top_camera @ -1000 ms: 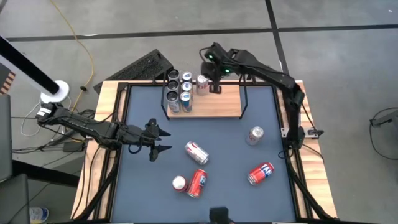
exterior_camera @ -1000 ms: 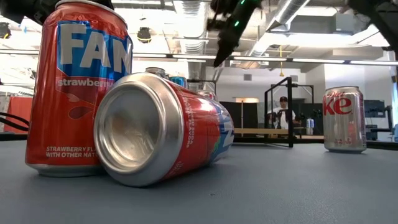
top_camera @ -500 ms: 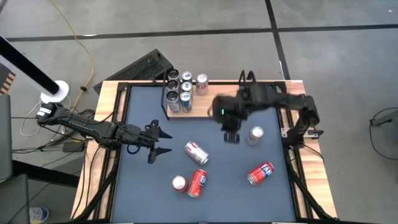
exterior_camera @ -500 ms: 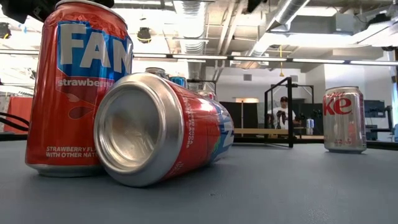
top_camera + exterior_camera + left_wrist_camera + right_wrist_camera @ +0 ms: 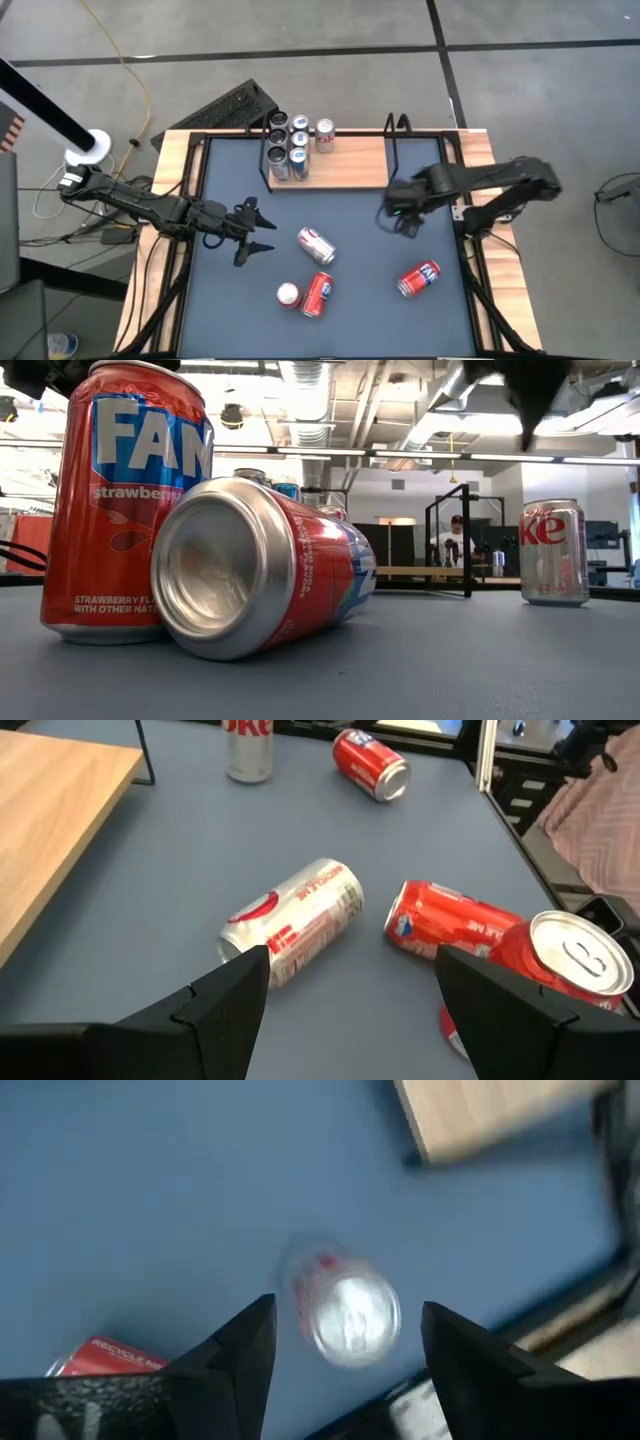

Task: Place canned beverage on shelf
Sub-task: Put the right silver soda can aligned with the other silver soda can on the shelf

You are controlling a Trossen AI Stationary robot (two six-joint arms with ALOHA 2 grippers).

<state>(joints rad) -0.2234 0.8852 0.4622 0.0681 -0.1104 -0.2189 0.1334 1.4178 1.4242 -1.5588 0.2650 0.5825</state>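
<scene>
The shelf stands at the table's far side with several cans on its left end and one more can beside them. My right gripper hangs open, pointing down, above an upright silver Diet Coke can near the table's right edge, clear of it. My left gripper waits open at the table's left, facing a lying silver can. A red can lies beside an upright red can near the front.
A red Fanta can lies at the near right. The shelf's black rod upright stands just beyond my right gripper. Bare blue mat lies between the red cans. The wooden table rim runs along the right side.
My right gripper has left the can on the shelf and swung fast toward the table's near right, coming down a little and tipping to point down over the upright silver can. The can on the shelf stands where it was.
</scene>
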